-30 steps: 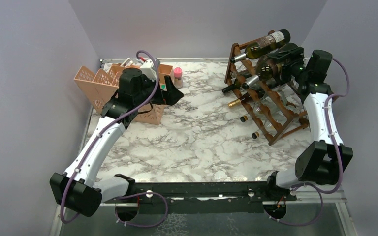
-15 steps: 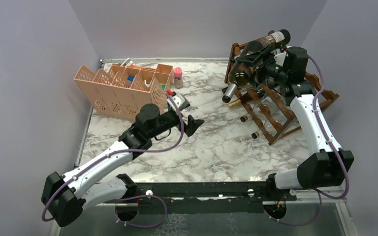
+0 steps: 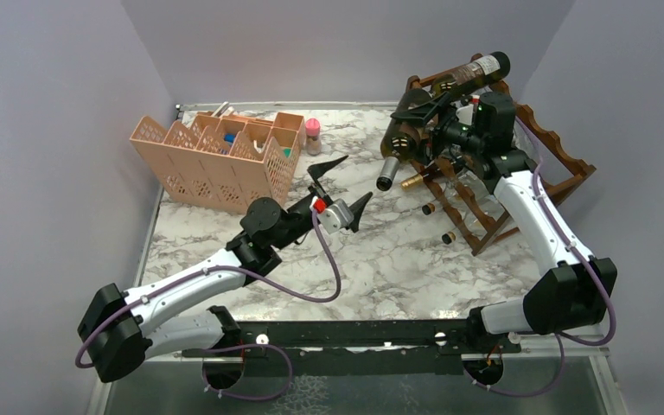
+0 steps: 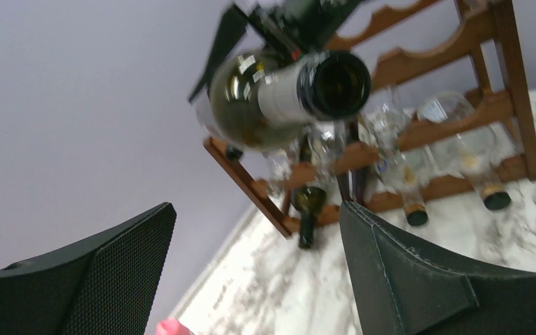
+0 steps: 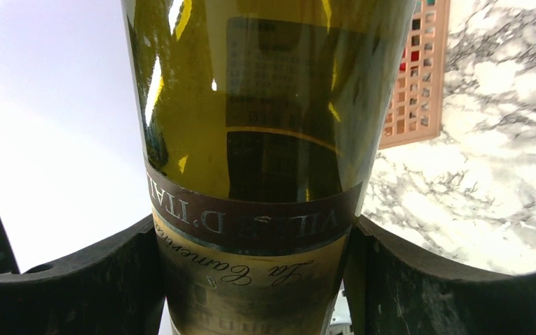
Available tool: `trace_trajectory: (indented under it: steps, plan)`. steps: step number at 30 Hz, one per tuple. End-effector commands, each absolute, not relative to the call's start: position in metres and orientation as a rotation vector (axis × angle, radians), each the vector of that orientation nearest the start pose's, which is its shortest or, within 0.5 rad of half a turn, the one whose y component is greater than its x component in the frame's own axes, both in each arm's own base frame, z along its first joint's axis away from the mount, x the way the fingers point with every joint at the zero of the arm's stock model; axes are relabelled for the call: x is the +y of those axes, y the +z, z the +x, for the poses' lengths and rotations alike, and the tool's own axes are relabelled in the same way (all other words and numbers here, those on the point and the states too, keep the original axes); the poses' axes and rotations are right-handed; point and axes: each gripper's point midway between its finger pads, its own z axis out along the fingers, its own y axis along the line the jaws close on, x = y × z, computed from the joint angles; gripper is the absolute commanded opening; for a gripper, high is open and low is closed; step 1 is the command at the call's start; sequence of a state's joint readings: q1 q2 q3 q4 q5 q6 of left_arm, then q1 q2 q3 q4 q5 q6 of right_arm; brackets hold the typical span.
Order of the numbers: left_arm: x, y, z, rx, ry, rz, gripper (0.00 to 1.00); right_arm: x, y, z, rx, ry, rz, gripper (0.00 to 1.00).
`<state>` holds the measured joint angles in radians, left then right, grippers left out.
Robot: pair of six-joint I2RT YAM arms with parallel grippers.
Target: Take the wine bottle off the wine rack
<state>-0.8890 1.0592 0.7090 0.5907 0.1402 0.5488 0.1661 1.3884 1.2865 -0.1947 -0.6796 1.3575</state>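
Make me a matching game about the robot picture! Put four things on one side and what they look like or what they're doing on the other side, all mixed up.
Things:
1. wine bottle
2. left gripper
3. organiser
4. wine rack

Clues:
A. peach-pink plastic, at the far left of the table
B. open, holding nothing
C. dark brown wood, with other bottles lying in it
D. held up in the air by the right gripper

Pairs: 1-D, 2-B, 3-A, 4-C
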Motion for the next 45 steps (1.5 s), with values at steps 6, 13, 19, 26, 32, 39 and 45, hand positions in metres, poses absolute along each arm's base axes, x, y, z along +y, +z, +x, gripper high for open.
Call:
trace_trajectory:
  steps: [6, 13, 19, 26, 32, 39, 45]
  plan:
    - [-0.329, 0.407, 0.221, 0.564, -0.364, 0.909, 0.85, 0.233, 0.381, 0.346, 1.983, 1.813, 0.616, 0.41]
    - [-0.345, 0.409, 0.218, 0.521, -0.378, 0.942, 0.79, 0.245, 0.377, 0.340, 2.017, 1.861, 0.610, 0.41]
    - [-0.348, 0.421, 0.220, 0.495, -0.361, 0.909, 0.69, 0.250, 0.370, 0.336, 2.039, 1.901, 0.626, 0.41]
    - [-0.355, 0.422, 0.222, 0.475, -0.343, 0.921, 0.63, 0.257, 0.371, 0.330, 2.053, 1.972, 0.612, 0.41]
    - [-0.361, 0.421, 0.229, 0.478, -0.327, 0.926, 0.56, 0.259, 0.371, 0.324, 2.062, 2.010, 0.614, 0.41]
    - [-0.361, 0.420, 0.233, 0.490, -0.302, 0.922, 0.43, 0.259, 0.375, 0.322, 2.060, 2.023, 0.598, 0.41]
    - [-0.349, 0.435, 0.230, 0.494, -0.304, 0.871, 0.17, 0.257, 0.372, 0.325, 2.048, 1.982, 0.613, 0.67]
